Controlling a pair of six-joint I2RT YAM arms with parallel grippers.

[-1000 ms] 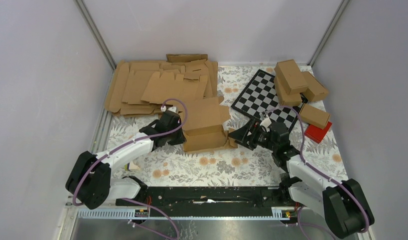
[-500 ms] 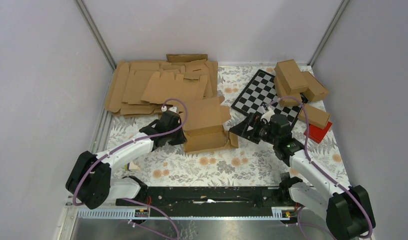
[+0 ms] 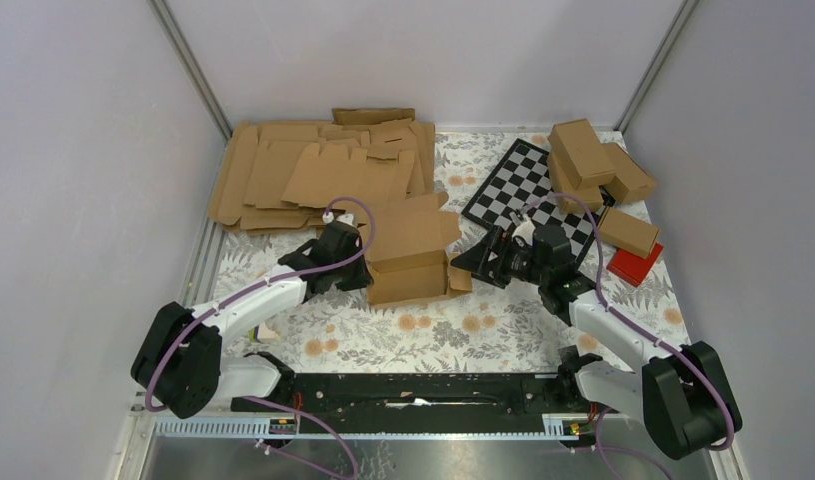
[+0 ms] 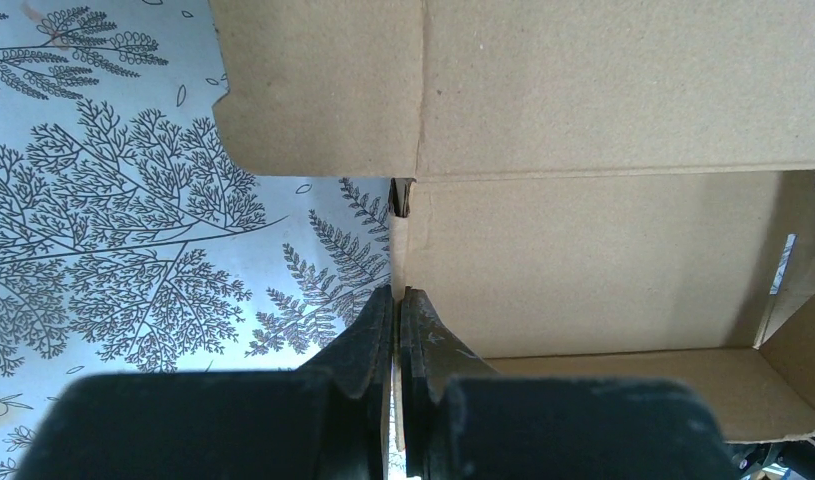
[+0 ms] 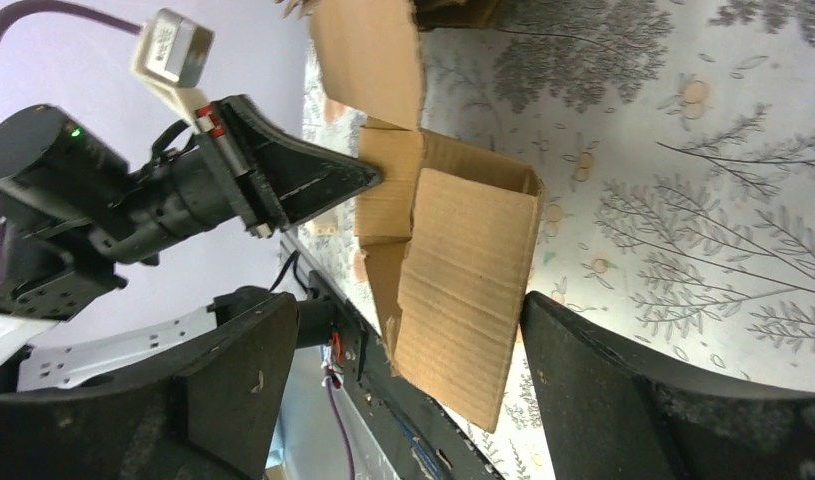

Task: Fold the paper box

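The paper box (image 3: 410,255) is a half-formed brown carton in the middle of the table, its lid flap standing open at the back. My left gripper (image 3: 365,268) is shut on the box's left end wall; the left wrist view shows its jaws (image 4: 397,300) pinching the thin cardboard edge (image 4: 583,260). My right gripper (image 3: 475,265) is open at the box's right end. In the right wrist view its wide-apart fingers (image 5: 233,370) straddle the loose end flap (image 5: 463,290), one of them pressing against it.
A heap of flat brown blanks (image 3: 313,170) lies at the back left. A checkerboard (image 3: 528,190) lies at the back right, with several folded cartons (image 3: 593,165) and a red flat block (image 3: 638,262) beside it. The table has a floral cloth (image 3: 423,330).
My right gripper has barely moved and is still at the box's right end flap. My left gripper and the box have stayed put.
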